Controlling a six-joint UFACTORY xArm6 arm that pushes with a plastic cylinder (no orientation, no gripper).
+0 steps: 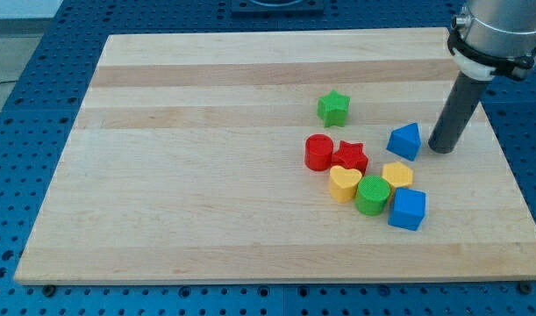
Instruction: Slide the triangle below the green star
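1. My tip sits just to the view's right of the blue triangle, not quite touching afaict. No gripper on this rig, just a bare rod, so nothing opens, closes or holds.
2. Blue triangle is to the view's right of and lower than the green star, so not yet below it.
3. Spot below the green star is crowded: red cylinder and red star sit right there.
4. Risk: pushing twd the view's left drives the triangle into the red star, which shunts the red cylinder too.
5. Risk: off-centre contact, so the triangle spins and slips off my tip twd the yellow hexagon.
6. Risk: pushing too high nudges the green star itself, moving the ref.
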